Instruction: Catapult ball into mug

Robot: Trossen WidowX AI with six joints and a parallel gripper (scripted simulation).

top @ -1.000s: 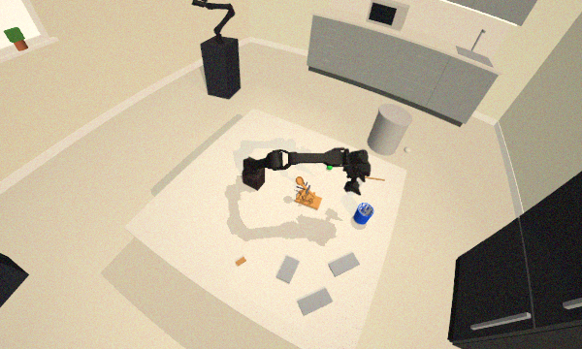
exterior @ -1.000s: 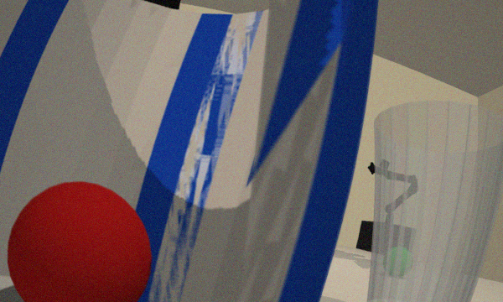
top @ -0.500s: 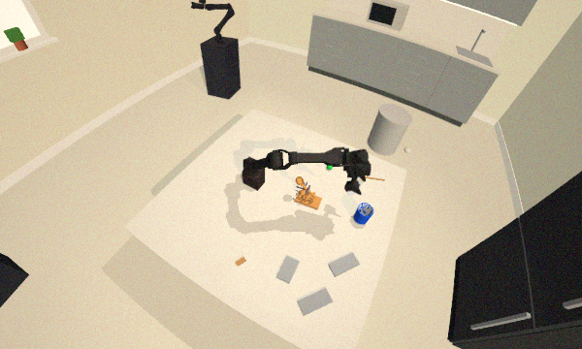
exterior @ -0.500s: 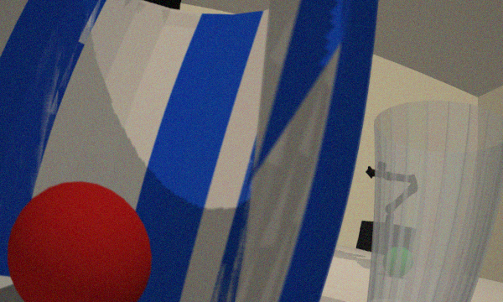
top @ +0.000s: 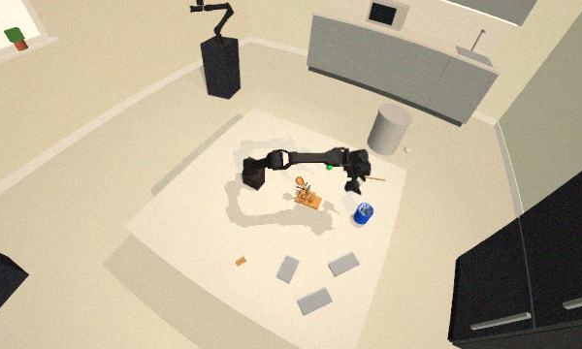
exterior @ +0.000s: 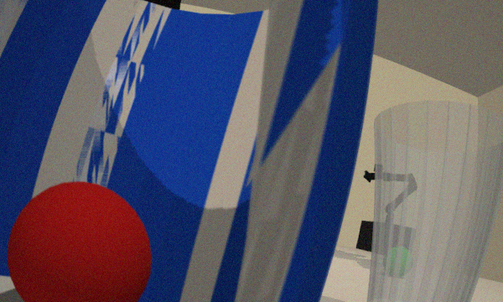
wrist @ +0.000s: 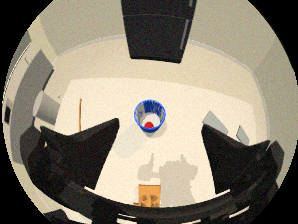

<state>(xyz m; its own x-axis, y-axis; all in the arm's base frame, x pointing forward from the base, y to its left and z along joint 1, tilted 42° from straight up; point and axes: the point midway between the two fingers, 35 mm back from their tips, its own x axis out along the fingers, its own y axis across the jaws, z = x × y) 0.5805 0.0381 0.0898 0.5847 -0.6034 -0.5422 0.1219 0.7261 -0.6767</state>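
Note:
The blue mug (top: 363,216) (wrist: 150,107) stands upright on the pale mat, its striped wall filling much of the exterior view. The red ball (exterior: 80,247) (wrist: 149,125) shows inside the mug's rim in the wrist view. The orange catapult (top: 310,200) (wrist: 150,191) stands left of the mug in the top view, its spoon-like arm raised; only its front part shows at the bottom of the wrist view. My gripper (top: 353,187) (wrist: 161,125) is open and empty, above the mat beyond the catapult, near the mug and not touching it. Its fingers frame the mug in the wrist view.
A clear cup (exterior: 440,168) stands near the mug. A green ball (top: 329,167) is beside the arm. A thin orange stick (top: 376,179) (wrist: 80,115) lies beyond the gripper. Grey slabs (top: 343,264) (wrist: 215,123) and a small orange block (top: 241,261) lie on the mat. A grey bin (top: 389,130) stands behind.

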